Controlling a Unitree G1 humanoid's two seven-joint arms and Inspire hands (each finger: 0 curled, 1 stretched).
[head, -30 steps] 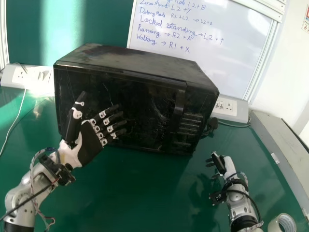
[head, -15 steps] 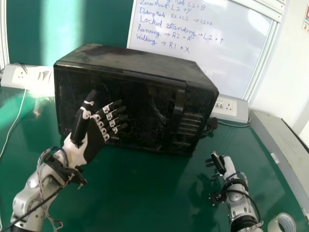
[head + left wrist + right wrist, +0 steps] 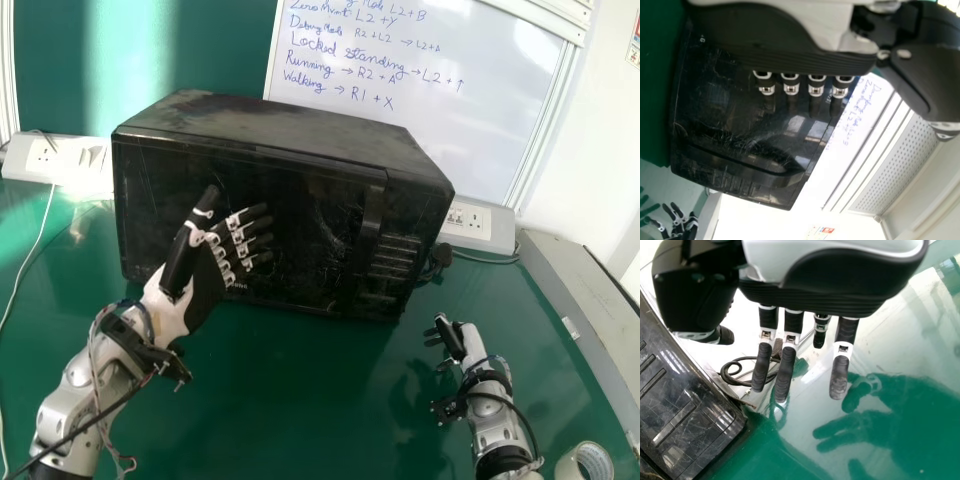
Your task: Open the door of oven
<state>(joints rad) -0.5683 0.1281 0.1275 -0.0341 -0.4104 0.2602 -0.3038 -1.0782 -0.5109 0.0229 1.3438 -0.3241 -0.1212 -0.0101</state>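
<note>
Left hand (image 3: 207, 283) rightward, whiteboard (image 3: 450, 135) beyond.

Scuffed black oven (image 3: 270, 125), door (image 3: 315, 220) shut, on green table (image 3: 290, 400)

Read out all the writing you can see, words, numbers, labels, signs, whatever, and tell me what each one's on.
Handwritten on the whiteboard:
"L2 + B", its opening words cut off
"Zero", an unclear word, then "L2 + Y"
"Debug Mode R2 + L2 → L2 + A", small
"Locked Standing → L2 + ↑"
"Running → R2 + A"
"Walking → R1 + X"
Lettering on the oven: too small to read surely.
Wall notice: too small and blurred.
</note>
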